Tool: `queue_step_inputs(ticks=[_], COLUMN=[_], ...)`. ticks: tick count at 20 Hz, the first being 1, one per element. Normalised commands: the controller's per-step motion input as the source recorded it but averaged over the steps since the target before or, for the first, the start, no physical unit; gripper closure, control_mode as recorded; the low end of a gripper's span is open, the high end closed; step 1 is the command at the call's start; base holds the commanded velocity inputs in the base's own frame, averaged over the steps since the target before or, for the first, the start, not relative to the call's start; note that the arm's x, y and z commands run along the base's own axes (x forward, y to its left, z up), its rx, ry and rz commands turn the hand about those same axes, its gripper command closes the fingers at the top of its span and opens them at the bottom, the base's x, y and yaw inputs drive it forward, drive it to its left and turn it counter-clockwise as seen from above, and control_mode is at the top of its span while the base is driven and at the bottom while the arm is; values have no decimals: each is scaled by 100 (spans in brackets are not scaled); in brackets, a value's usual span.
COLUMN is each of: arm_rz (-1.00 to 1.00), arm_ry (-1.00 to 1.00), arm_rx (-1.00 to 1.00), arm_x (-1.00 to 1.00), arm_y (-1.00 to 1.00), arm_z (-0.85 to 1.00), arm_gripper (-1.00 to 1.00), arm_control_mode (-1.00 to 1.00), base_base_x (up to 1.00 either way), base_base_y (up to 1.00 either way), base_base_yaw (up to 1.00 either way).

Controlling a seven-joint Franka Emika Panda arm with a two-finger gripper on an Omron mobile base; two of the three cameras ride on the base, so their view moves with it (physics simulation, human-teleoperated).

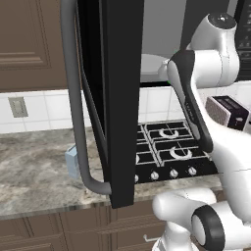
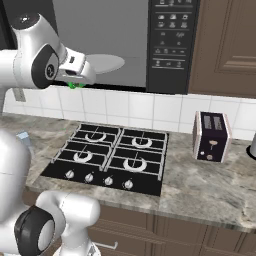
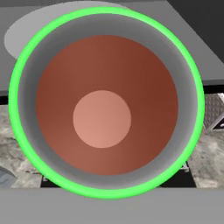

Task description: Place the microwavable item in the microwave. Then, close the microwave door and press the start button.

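Note:
The microwavable item, a bright green mug (image 3: 17,105) with reddish-brown contents, is seen from straight above in the hand view. A green sliver of the mug (image 2: 75,85) shows under my gripper (image 2: 76,79), which is shut on it in the air at the front edge of the microwave (image 2: 100,25). The white turntable plate (image 2: 105,63) lies just beyond the mug. The microwave door (image 1: 120,98) stands wide open to the left, its grey bar handle (image 1: 73,98) toward me. The button panel (image 2: 172,40) is on the right. My fingertips are hidden.
Below the mug lies a black four-burner stove (image 2: 110,155) set in a marble counter (image 2: 200,185). A small toaster (image 2: 212,136) stands at the right and a pale blue box (image 1: 72,163) at the left, behind the open door. Brown cabinets (image 2: 225,45) flank the microwave.

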Motion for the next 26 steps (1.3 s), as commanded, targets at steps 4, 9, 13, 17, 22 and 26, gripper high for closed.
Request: queue_step_inputs(ticks=[4, 9, 13, 17, 22, 26], arm_rz=[0, 1, 4, 6, 5, 3], arm_ry=[1, 0, 0, 1, 5, 7], arm_rx=[0, 0, 0, 0, 0, 0], arm_x=[59, 66, 69, 62, 65, 61], arm_y=[0, 0, 9, 22, 27, 20], arm_z=[2, 0, 1, 0, -1, -6], arm_gripper=[100, 100, 100, 100, 100, 100], arm_control_mode=[-100, -100, -100, -100, -100, -100], base_base_x=[0, 0, 0, 0, 0, 0], base_base_y=[0, 0, 0, 0, 0, 0], base_base_yaw=[0, 0, 0, 0, 0, 0])
